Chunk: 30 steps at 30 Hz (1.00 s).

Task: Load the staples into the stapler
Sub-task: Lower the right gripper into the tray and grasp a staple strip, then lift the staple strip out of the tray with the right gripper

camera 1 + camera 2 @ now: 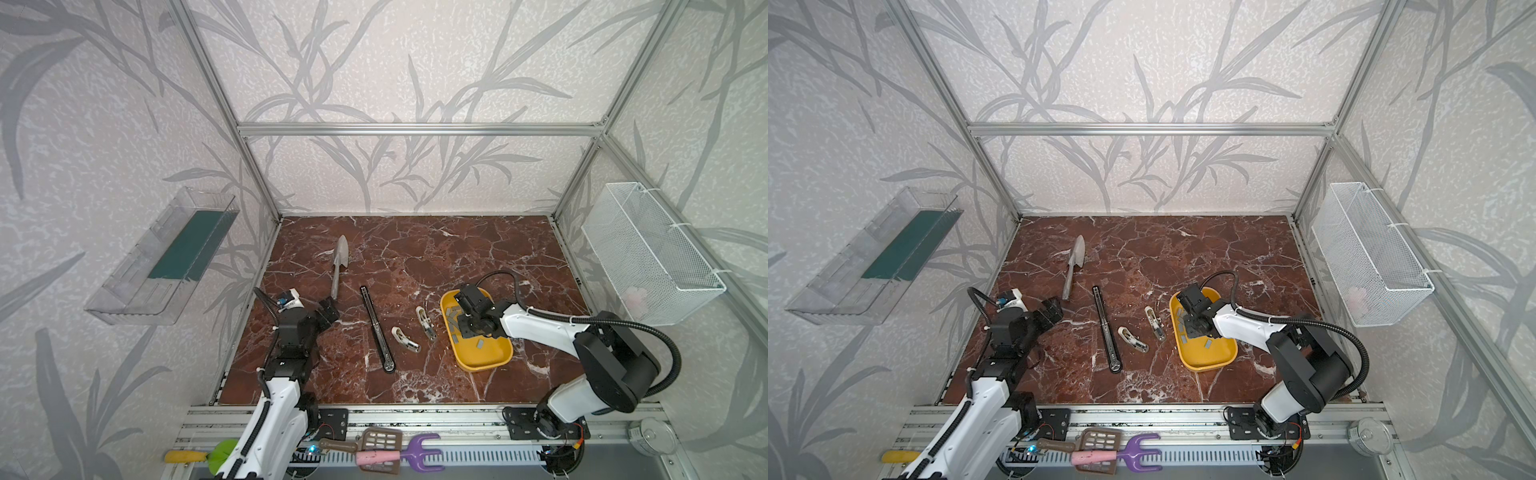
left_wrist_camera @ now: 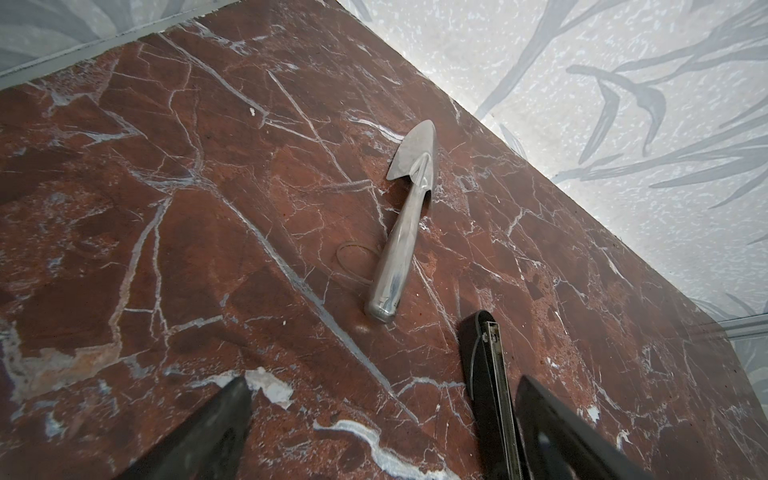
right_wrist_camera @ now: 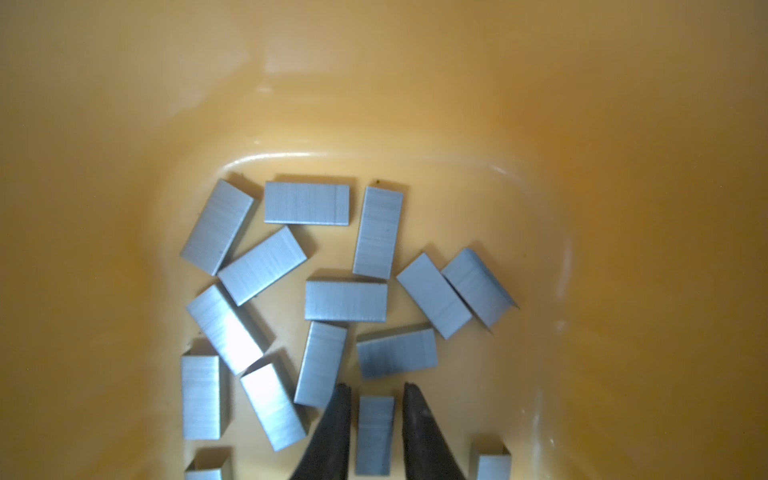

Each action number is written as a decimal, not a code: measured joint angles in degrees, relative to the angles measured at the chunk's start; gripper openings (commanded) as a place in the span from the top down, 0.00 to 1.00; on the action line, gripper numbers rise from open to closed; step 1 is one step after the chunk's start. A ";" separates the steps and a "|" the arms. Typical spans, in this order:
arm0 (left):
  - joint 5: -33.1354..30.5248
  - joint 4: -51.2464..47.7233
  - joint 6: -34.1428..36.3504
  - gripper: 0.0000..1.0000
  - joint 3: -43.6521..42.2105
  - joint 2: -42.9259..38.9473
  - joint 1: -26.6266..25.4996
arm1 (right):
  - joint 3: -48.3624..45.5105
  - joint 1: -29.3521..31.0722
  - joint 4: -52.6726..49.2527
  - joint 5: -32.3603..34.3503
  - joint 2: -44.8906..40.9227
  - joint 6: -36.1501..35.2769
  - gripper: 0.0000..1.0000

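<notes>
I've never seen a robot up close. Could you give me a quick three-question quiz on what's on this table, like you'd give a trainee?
1. True or false: the stapler lies inside the yellow tray.
2. What lies between the fingers of the right tool? A) a strip of staples; B) a pencil; C) nothing.
3. How many cream-white and metal objects lie on the table between the stapler and the tray?
Key: 1 false; 2 A; 3 two.
</notes>
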 measured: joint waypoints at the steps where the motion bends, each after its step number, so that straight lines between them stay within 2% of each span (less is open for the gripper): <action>1: 0.00 0.00 0.00 0.01 0.00 0.00 0.00 | 0.00 0.00 0.04 0.00 0.00 0.00 0.77; 17: 0.26 0.59 -0.02 0.01 0.00 1.46 0.00 | -0.22 -0.20 0.11 0.00 -0.92 0.17 0.83; 22: 0.20 0.48 -0.59 0.01 0.00 3.34 0.00 | -1.01 -0.20 -0.39 1.01 -4.83 0.15 0.86; 25: -0.83 0.09 -3.21 0.01 0.00 3.21 0.00 | -0.92 -0.17 -1.53 1.99 -8.50 0.00 0.88; 30: -2.36 -2.47 -5.66 0.01 -0.26 -3.67 -0.04 | 2.23 2.84 -5.42 5.77 -15.41 -0.72 0.88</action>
